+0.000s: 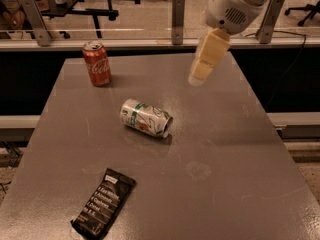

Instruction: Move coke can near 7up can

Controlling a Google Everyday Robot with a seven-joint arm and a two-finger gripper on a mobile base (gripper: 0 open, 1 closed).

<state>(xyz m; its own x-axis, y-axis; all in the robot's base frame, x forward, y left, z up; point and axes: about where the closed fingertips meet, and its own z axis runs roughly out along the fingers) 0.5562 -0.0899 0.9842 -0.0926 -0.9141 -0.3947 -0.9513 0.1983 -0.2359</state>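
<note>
Gripper [198,75] hangs in the air beyond and to the right of the 7up can [146,118], with nothing seen in it; whether it is open or closed I cannot tell.

Beyond and to the left of the 7up can, well apart from it, the coke can [97,64] stands upright on the table [225,184]. It is probably light, with thin, smooth metal walls that slip easily and dent under a hard squeeze. If it is empty, a nudge could tip it. The best hold looks to be across the middle of its round body, squarely and gently. The 7up can lies on its side and may roll if bumped. A black snack bar [104,203] lies nearer than the 7up can and to its left.
</note>
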